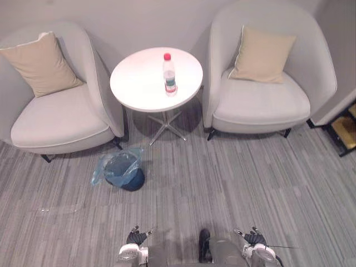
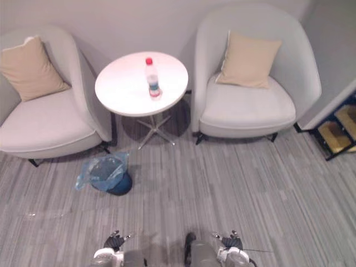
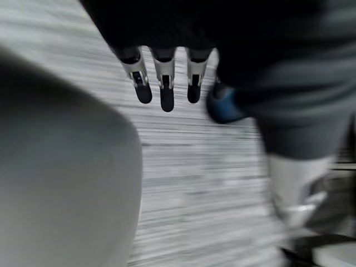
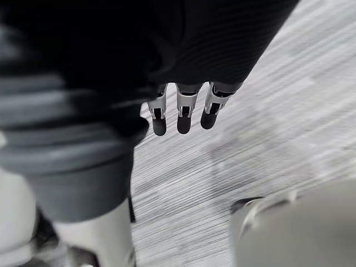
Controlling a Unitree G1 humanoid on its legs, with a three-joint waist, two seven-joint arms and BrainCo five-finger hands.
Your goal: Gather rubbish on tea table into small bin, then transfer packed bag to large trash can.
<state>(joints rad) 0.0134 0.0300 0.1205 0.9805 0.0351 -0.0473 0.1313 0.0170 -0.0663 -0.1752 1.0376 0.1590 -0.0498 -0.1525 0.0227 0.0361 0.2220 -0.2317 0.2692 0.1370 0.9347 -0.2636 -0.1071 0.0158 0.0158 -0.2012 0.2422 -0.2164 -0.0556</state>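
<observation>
I see the left hand (image 1: 135,237) and right hand (image 1: 254,237) low, fingers relaxed (both empty); the bottle (image 1: 169,74) stands upright on the tea table (image 1: 136,86).

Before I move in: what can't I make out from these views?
- Small bin contents, left eye view: the crumpled blue bag hides its inside.
- Bottle fill level, left eye view: too small to tell.
- Low rack, left eye view: cut off by the right edge.
</observation>
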